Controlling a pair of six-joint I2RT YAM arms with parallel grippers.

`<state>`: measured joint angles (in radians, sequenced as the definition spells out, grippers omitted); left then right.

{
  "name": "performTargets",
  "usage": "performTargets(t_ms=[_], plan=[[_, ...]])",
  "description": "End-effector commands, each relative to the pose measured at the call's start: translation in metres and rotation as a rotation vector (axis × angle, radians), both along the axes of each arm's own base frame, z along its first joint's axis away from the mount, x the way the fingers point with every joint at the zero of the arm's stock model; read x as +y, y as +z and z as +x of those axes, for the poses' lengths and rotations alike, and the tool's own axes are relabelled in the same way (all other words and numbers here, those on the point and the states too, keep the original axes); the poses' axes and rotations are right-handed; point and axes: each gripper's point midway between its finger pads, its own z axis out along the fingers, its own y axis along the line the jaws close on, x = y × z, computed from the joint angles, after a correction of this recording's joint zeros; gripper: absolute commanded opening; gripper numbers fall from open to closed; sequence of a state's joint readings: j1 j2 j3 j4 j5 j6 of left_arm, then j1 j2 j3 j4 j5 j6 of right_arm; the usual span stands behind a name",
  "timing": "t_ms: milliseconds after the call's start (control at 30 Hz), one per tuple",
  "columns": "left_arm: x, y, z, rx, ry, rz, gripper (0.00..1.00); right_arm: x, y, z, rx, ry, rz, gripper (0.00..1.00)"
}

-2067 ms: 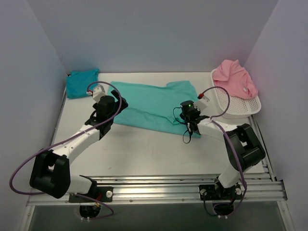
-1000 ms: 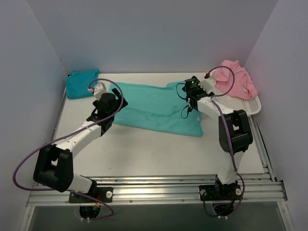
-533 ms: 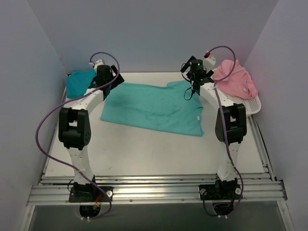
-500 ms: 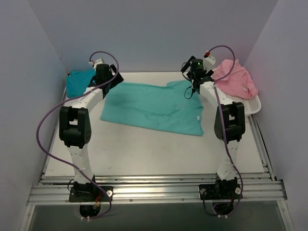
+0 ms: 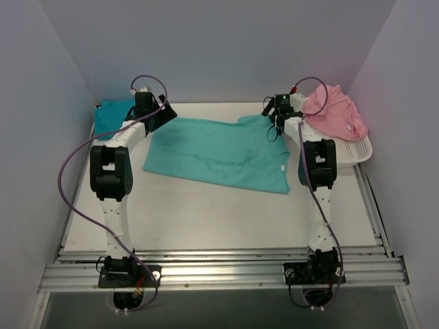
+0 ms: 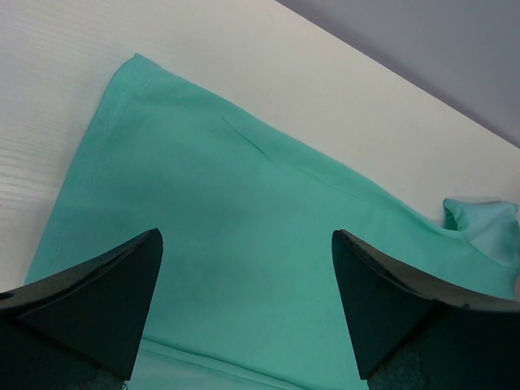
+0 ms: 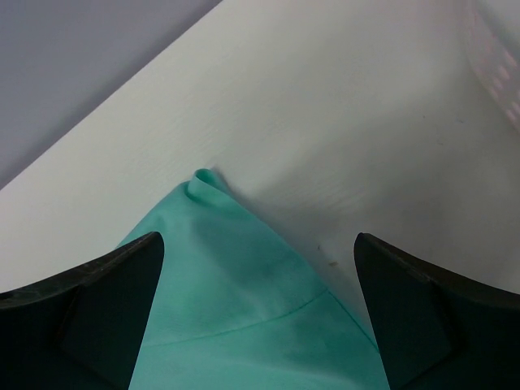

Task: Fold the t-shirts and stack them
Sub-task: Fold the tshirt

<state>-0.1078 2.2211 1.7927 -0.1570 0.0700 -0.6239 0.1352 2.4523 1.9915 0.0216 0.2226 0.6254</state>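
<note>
A sea-green t-shirt [image 5: 216,154] lies spread flat in the middle of the table. My left gripper [image 5: 158,114] hovers open over its back left corner, and the left wrist view shows only cloth [image 6: 244,211] between the wide-apart fingers [image 6: 97,301]. My right gripper [image 5: 273,118] hovers open over the back right corner, where a small fold of cloth [image 7: 207,187] sticks up; nothing sits between its fingers [image 7: 422,301]. A darker turquoise t-shirt [image 5: 110,118] lies folded at the back left. A pink t-shirt [image 5: 335,113] is heaped on the basket.
A white mesh basket [image 5: 346,149] stands at the back right, its edge showing in the right wrist view [image 7: 496,49]. Walls close in the table on the left, back and right. Bare white tabletop [image 5: 206,212] lies in front of the shirt.
Both arms have stretched from the shirt's near side to its back edge. The shirt now lies flat and uncovered. The left gripper stayed open, and the right one has opened.
</note>
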Motion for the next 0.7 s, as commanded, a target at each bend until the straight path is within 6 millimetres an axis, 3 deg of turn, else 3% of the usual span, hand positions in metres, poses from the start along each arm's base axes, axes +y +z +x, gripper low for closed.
performTargets(t_ms=[0,533,667], plan=[[0.0,0.019,0.011,-0.053,-0.026,-0.017,0.94,0.006,0.034,0.018,-0.08,0.024,0.005,0.99],[0.004,0.017,0.006,-0.055,-0.019,-0.022,0.94,0.025,-0.017,0.031,-0.056,0.045,0.104,0.96],[0.005,0.016,0.007,-0.055,-0.015,-0.028,0.94,0.042,-0.024,0.03,-0.055,0.071,0.135,0.86]])
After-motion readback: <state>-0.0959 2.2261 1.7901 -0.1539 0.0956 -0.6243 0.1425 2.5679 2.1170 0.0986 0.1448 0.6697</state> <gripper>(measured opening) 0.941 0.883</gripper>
